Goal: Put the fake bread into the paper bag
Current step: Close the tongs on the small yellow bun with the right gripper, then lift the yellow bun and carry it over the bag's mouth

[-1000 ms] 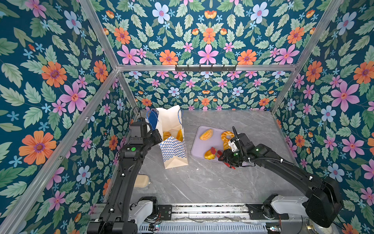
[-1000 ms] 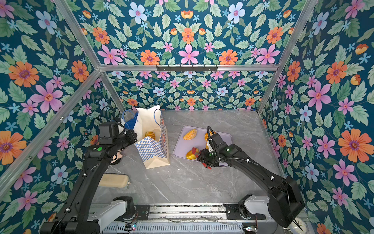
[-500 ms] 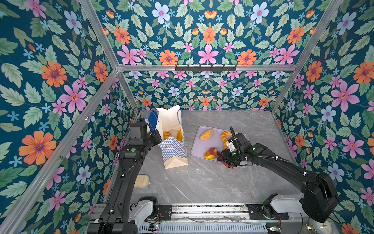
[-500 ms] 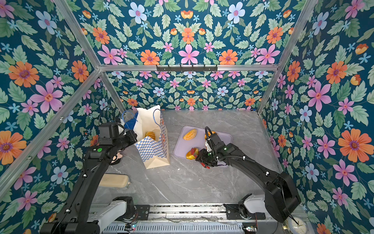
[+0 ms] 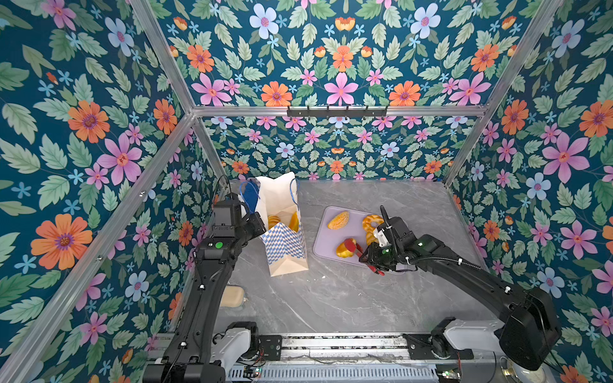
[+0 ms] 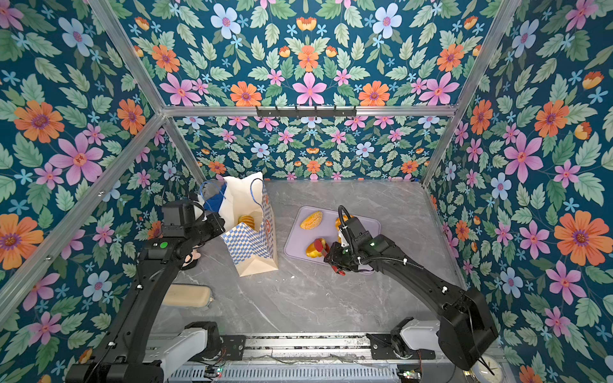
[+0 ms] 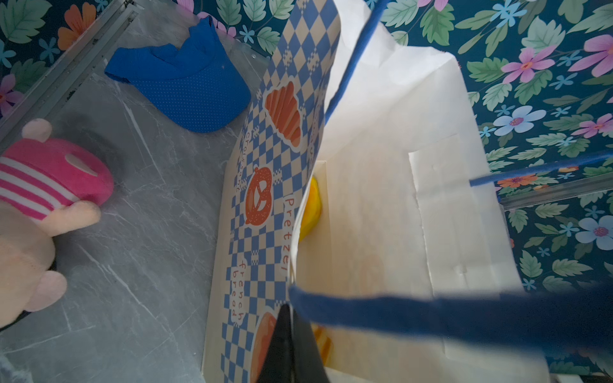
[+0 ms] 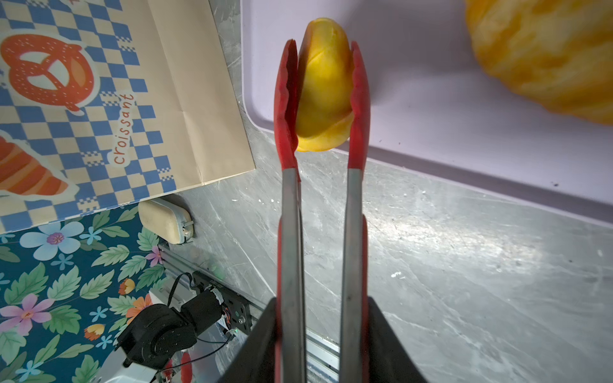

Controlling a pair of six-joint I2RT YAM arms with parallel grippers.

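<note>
The left gripper (image 7: 290,345) is pinched closed on the thin paper rim of the bag (image 5: 285,245), which stands upright on the grey marbled tabletop (image 5: 331,298). The bag is tall and creased, printed with blue-and-cream checks and orange pastry pictures, plain cream inside, with blue cord handles. Its mouth gapes, and glossy golden pastries (image 5: 282,220) lie at the bottom. At 3 o'clock of the bag sits a flat lilac tray (image 5: 331,262) with rounded corners. The right gripper (image 8: 321,338) is clamped on a pair of tongs (image 8: 288,199) with steel arms and red scalloped silicone tips. The tips squeeze a smooth, shiny yellow bun (image 8: 323,89) from both sides at about 8 o'clock on the tray, right over its edge; whether the bun is clear of the tray I cannot tell. A ridged oval loaf (image 5: 338,220) lies at the tray's 10 o'clock and a twisted ring (image 5: 371,221) at 1 o'clock, partly hidden by the arm. Beyond the bag, at its 11 o'clock, lies a blue mesh cap (image 7: 185,86), with a plush doll (image 7: 39,185) in pink stripes nearby.
</note>
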